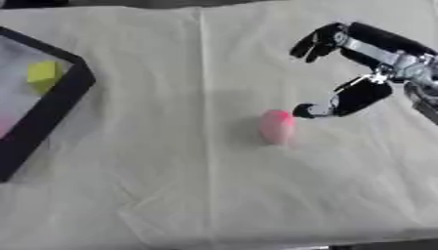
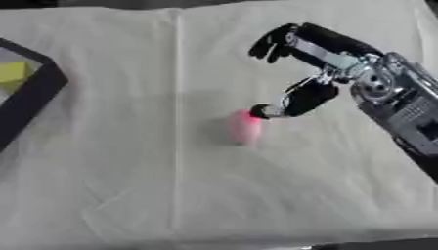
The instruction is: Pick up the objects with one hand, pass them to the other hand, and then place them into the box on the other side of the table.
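Tabletop (image 1: 214,195) big, covered with pale cloth. Black box (image 1: 51,107) at left edge, yellow block (image 1: 43,74) inside.

Right robot hand (image 2: 329,49) comes in from upper right, spread open, holds nothing. Thumb tip (image 2: 261,111) right beside pink egg-shaped thing (image 1: 276,126); touching or not, cannot tell. Other fingers (image 2: 273,44) high and far from it.

Pink thing near tabletop middle, long way up-down, down-left of robot hand. Left robot hand not seen, so right is nearer. Guess: reach down-left, close around it.
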`<state>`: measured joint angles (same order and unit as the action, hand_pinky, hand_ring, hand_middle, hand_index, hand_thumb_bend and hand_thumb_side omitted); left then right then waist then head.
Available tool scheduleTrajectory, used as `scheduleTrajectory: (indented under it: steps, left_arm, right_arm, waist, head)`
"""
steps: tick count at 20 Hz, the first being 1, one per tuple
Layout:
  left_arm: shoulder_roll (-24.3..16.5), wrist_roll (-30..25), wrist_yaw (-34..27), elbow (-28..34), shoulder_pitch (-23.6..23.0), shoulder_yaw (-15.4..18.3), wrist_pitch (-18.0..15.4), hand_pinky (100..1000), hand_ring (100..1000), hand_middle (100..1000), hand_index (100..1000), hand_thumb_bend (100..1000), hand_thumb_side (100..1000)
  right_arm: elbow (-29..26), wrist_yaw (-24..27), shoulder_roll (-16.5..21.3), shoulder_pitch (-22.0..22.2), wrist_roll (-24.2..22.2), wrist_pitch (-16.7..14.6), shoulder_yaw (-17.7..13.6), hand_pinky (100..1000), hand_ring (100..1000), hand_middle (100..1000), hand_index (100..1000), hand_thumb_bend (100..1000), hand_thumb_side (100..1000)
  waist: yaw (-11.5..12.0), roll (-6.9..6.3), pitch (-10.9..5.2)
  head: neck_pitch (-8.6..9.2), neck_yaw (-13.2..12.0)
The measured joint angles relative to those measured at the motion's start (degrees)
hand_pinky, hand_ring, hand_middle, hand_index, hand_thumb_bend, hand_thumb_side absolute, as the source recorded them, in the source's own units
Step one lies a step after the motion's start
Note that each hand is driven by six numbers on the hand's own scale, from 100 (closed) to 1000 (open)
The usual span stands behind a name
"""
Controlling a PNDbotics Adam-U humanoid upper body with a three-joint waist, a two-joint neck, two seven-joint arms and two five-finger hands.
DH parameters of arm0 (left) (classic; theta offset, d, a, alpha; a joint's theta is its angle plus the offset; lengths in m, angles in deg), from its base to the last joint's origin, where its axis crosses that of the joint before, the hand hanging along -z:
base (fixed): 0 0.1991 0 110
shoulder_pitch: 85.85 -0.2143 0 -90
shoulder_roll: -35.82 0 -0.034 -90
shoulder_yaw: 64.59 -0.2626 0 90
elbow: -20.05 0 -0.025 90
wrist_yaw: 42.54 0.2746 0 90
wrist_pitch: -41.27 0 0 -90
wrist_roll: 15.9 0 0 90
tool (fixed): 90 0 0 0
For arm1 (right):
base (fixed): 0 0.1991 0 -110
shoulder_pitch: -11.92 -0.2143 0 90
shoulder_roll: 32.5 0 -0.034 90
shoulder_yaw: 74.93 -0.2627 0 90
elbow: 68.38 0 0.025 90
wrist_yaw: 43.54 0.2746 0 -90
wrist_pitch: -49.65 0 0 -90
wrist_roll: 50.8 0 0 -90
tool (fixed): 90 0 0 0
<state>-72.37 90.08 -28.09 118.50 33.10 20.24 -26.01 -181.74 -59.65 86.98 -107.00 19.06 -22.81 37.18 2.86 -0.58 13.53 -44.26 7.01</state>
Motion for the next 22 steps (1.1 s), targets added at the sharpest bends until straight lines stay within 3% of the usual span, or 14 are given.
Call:
scheduleTrajectory:
  steps: [10, 22]
  left_arm:
    - [0.3, -1.1, 0.1, 0.0, -0.1, 0.0, 0.5, 776, 735, 731, 789, 391, 558]
    - [0.9, -1.9, 0.3, 0.0, -0.2, 0.0, 0.5, 776, 736, 731, 784, 389, 560]
  right_arm:
    - [3.4, -4.2, -0.4, 0.7, -5.2, -2.8, 2.4, 823, 743, 720, 819, 508, 115]
    - [8.7, -7.1, -3.4, 0.6, -5.4, -4.0, 4.6, 821, 734, 706, 805, 506, 112]
  waist:
    - [0.2, -0.02, 0.04]
    - [0.6, -0.02, 0.05]
  head:
    - [0.0, 0.6]
    - [0.0, 1.1]
